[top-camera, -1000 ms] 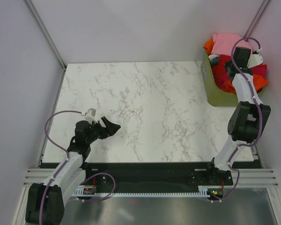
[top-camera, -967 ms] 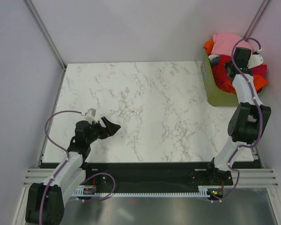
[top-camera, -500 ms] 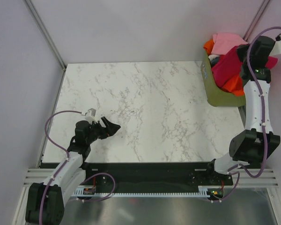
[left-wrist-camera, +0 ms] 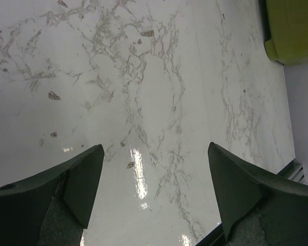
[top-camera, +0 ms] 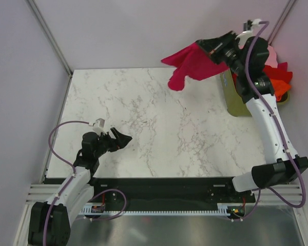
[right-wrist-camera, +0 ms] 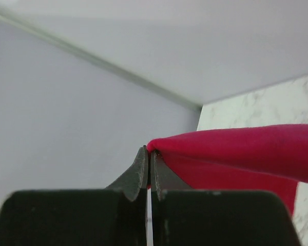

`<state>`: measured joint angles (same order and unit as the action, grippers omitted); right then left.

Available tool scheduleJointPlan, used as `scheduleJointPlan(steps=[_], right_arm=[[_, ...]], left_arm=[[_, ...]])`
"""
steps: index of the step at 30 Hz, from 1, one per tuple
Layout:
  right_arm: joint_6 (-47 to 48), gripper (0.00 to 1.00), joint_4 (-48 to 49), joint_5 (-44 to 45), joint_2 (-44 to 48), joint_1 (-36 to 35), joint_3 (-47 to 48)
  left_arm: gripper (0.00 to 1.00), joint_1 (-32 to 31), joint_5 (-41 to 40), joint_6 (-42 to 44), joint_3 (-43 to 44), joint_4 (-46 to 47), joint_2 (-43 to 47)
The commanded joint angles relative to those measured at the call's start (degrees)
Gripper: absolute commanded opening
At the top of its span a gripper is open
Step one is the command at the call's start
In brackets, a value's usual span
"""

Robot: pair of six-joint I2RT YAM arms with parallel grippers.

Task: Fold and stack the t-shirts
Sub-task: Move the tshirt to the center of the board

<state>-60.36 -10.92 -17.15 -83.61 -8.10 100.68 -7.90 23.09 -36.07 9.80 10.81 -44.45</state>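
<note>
Up at the far right, the right gripper [top-camera: 213, 47] is pinched tight on a fold of the crimson t-shirt [top-camera: 191, 64]. The shirt hangs in the air over the far edge of the marble desk [top-camera: 164, 133], just left of the olive-green basket [top-camera: 236, 102]. The right wrist view shows the jaws pressed together with the cloth's edge caught at their tips. The other t-shirts [top-camera: 278, 74], pink, red and orange, lie heaped in the basket behind the arm. The left gripper [top-camera: 121, 139] hovers low over the desk's near left part, jaws spread wide, holding nothing.
</note>
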Motion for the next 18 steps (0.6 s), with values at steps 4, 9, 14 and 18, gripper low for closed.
scheduleJointPlan(steps=[4,9,14,18], right_arm=[[-4.3,0.01,8.4,-9.2,8.2,-7.3,-9.6],[2.8,0.78,6.8,-3.9,17.0,-7.3,-29.5],[14.0,0.89,-0.1,-7.5,16.4,-8.2,-45.5],[18.5,0.85,-1.5,2.2,18.7,-16.3,-55.0]], left_arm=[[0.91,-0.2,1.1,1.2,2.0,0.8,1.2],[0.93,-0.2,0.9,1.2,1.8,0.5,1.9],[0.94,-0.3,1.3,1.4,1.9,0.6,1.8],[0.94,-0.3,1.3,1.3,2.0,1.0,1.3]])
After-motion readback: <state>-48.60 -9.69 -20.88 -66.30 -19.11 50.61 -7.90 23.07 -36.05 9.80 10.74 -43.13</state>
